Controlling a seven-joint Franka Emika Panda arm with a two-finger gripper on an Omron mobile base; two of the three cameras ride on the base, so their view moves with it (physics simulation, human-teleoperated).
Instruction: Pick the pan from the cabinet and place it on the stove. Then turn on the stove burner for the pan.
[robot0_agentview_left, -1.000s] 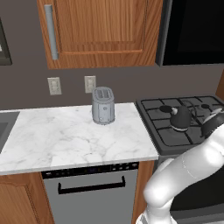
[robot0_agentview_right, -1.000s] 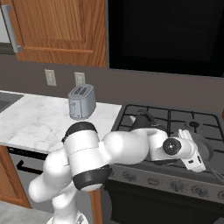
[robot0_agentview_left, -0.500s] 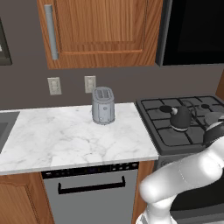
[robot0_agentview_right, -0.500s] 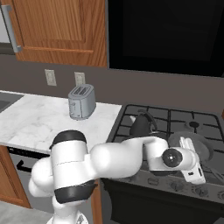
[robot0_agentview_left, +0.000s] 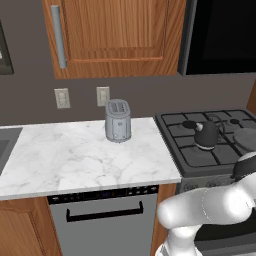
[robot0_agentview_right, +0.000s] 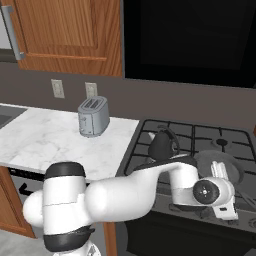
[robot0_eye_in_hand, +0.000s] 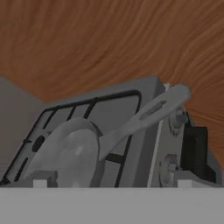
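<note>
Rendered home kitchen: white marble-look countertop (robot0_agentview_left: 75, 160) with a small grey two-slot toaster (robot0_agentview_left: 118, 120) standing on it against a dark grey-brown wall (robot0_agentview_left: 145, 95) that carries two pale wall outlets (robot0_agentview_left: 82, 96). Reddish-brown wooden upper wall cabinet (robot0_agentview_left: 117, 37) with a long vertical grey bar handle (robot0_agentview_left: 58, 36) hangs above, and a stainless grey dishwasher with a black bar handle (robot0_agentview_left: 102, 220) sits under the counter. Right of the counter is a black gas range with cast-iron grates (robot0_agentview_right: 200, 145), a small black kettle (robot0_agentview_right: 163, 145) and a large round dark grey frying pan (robot0_agentview_right: 220, 167) on top, round knobs (robot0_eye_in_hand: 170, 168) along its front.
</note>
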